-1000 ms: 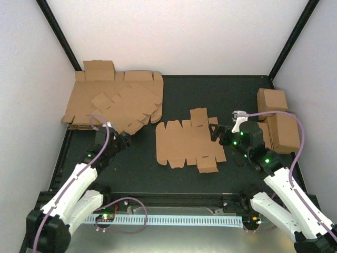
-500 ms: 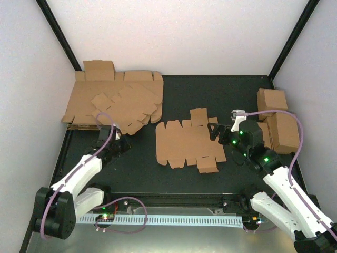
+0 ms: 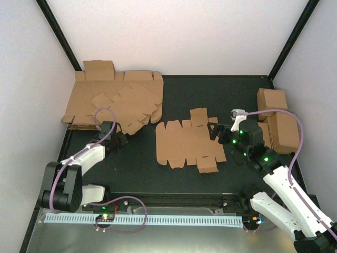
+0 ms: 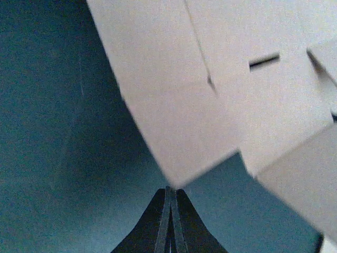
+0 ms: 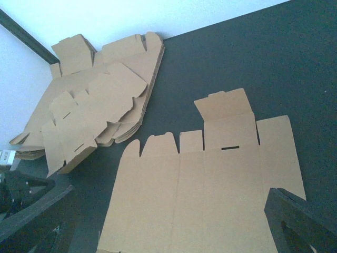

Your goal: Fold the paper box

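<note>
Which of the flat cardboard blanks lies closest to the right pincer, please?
The single paper box lying alone mid-table, beside the right pincer; the other blanks are heaped in the far-left corner.

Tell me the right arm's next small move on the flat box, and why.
Probably ease the right tool onto the right flap of the paper box and pinch it: the box lies flat and unfolded, and that open tool sits empty beside that edge.

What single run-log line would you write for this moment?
paper box: flat, unfolded | left pincer: shut, beside blank stack | right pincer: open, at box's right edge
</note>
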`<state>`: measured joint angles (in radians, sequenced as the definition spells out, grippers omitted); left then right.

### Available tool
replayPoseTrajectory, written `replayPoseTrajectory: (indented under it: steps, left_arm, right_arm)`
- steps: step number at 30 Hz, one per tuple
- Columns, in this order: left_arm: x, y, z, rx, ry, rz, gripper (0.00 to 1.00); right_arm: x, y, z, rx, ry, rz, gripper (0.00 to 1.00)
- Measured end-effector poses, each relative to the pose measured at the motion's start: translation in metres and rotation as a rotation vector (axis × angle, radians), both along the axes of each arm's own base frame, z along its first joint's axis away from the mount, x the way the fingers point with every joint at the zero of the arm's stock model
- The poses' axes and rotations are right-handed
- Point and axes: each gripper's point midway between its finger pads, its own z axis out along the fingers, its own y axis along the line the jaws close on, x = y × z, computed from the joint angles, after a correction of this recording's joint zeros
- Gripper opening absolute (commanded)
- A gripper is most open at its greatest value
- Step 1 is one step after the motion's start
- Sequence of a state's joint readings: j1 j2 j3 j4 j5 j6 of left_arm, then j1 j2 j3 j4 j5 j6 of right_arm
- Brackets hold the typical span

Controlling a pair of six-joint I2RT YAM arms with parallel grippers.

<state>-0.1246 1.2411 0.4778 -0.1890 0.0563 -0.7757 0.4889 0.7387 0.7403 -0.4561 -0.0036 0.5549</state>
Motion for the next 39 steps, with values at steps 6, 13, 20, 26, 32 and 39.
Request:
replayPoseTrajectory:
  steps: [6,13,20,26,32,39]
  left_arm:
    - [0.038,0.023,0.003,0.136,-0.009,0.041,0.02]
    - [0.098,0.045,0.020,0.175,-0.053,0.073,0.01]
    - [0.143,0.091,0.071,0.219,-0.160,0.173,0.01]
    - [0.148,0.117,0.095,0.245,-0.180,0.200,0.21]
    - [0.122,0.066,0.136,0.161,-0.281,-0.011,0.53]
    - [0.066,0.004,0.144,-0.003,-0.304,-0.251,0.99]
  right_arm:
    - [0.003,0.003,0.002,0.002,0.005,0.007,1.00]
    - [0.005,0.007,0.006,0.006,0.004,0.024,1.00]
    - [0.004,0.007,0.012,0.006,-0.011,0.027,1.00]
    - [0.004,0.008,0.009,0.000,-0.004,0.033,1.00]
    - [0.008,0.015,-0.007,-0.016,0.049,0.054,1.00]
    - [0.012,0.026,-0.039,-0.038,0.147,0.098,1.00]
